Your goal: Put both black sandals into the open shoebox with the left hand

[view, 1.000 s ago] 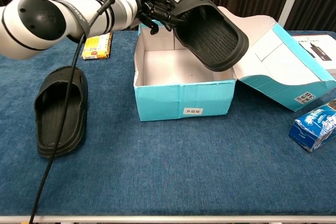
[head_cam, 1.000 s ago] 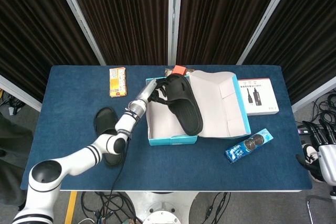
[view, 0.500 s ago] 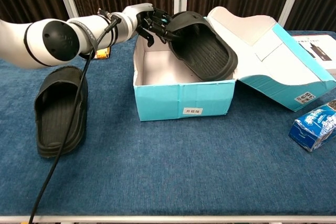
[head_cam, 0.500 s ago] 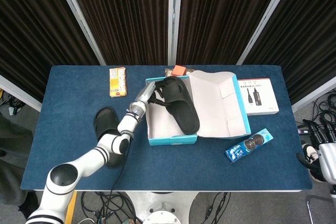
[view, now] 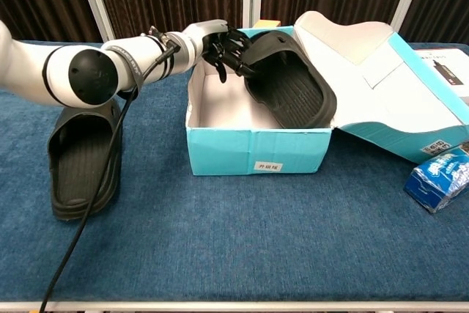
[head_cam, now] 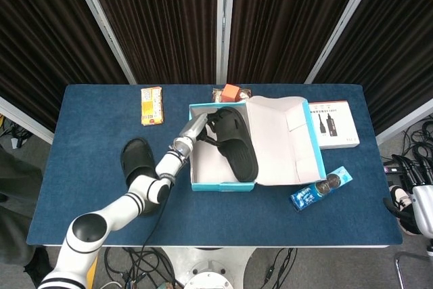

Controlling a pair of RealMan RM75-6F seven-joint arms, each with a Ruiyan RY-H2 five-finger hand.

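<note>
My left hand (head_cam: pixel 203 128) (view: pixel 226 48) grips the strap end of one black sandal (head_cam: pixel 233 142) (view: pixel 289 80) and holds it tilted inside the open light-blue shoebox (head_cam: pixel 220 185) (view: pixel 256 152). Its heel end lies low against the box's right inner wall. The second black sandal (head_cam: pixel 136 160) (view: pixel 82 157) lies flat on the blue table to the left of the box, partly under my left arm. My right hand shows only at the right edge of the head view.
The box's lid (head_cam: pixel 287 143) (view: pixel 381 71) lies open to the right. A yellow snack pack (head_cam: pixel 152 105) sits back left, an orange block (head_cam: pixel 232 91) behind the box, a white carton (head_cam: pixel 332 124) at the right, a blue cookie pack (head_cam: pixel 321 187) (view: pixel 440 177) front right.
My left hand has come down with the sandal, from above the box's rim into the box. The box and its lid have shifted a little toward the front right.
</note>
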